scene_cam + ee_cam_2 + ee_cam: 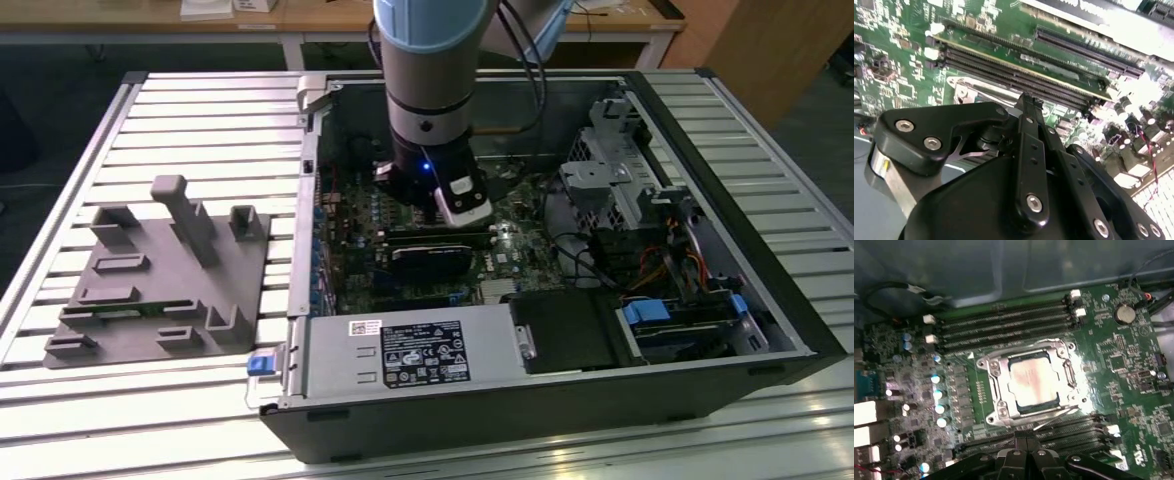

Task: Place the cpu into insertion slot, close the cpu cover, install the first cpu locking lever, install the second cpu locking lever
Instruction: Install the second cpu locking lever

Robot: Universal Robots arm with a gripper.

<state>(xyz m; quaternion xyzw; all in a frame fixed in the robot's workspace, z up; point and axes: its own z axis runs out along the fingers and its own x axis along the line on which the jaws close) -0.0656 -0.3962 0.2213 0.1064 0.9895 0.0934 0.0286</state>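
Silvery cover (1030, 381) lies flat over the cpu (1032, 382), which sits in the slot (999, 390) on the green board (1126, 365). Gripper (1026, 442) hangs just beside the socket, fingers pressed together, holding nothing. Arm (424, 70) reaches down into the open case (561, 395).

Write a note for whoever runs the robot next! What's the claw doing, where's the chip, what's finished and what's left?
Gripper: fingers look shut with nothing between them, low over the motherboard, just beside the cpu cover.
The cpu is seated, and the cover lies flat around it.
Done: chip placed, cover looks closed.
Left: both locking levers. A thin lever runs along the cover's edge nearest the gripper, and I cannot tell whether it is latched.
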